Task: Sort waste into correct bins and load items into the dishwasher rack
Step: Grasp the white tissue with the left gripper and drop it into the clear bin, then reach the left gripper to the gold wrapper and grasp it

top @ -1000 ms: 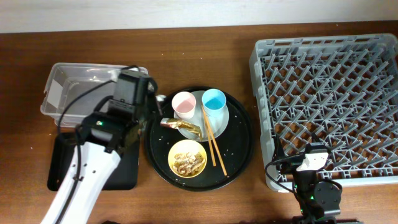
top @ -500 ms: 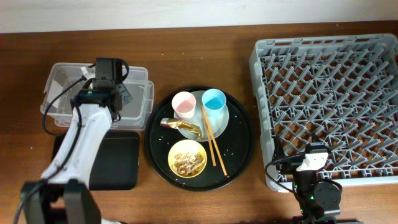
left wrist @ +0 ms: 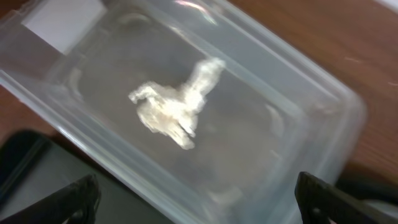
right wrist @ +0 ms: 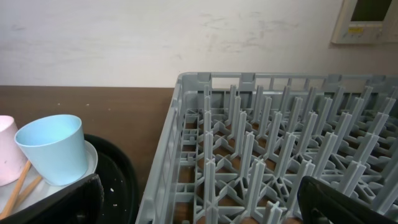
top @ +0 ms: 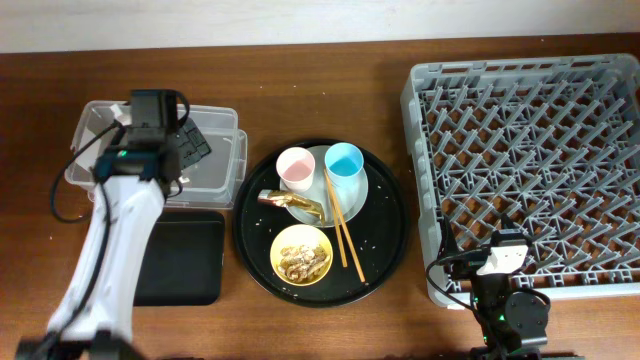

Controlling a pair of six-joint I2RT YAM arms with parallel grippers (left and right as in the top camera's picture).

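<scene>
Left wrist view: crumpled white tissue (left wrist: 171, 109) is seen lying in clear tub (left wrist: 267, 146), left tool (left wrist: 199, 202) spread, empty. Gold-brown wrapper (top: 290, 203) is judged next; a low pinch is required.

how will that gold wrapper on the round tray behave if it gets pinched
Probably light and floppy: the gold wrapper looks thin and crinkled. Its shiny surface may be slippery. It lies close to the chopsticks, so dragging it could nudge them.

A: Any lettering to call here?
B: Nothing legible. The label (left wrist: 62, 25) on the tub (left wrist: 249, 137), eleven o'clock, looks blank; print on the wall panel (right wrist: 367, 18), one o'clock, is too small.
</scene>
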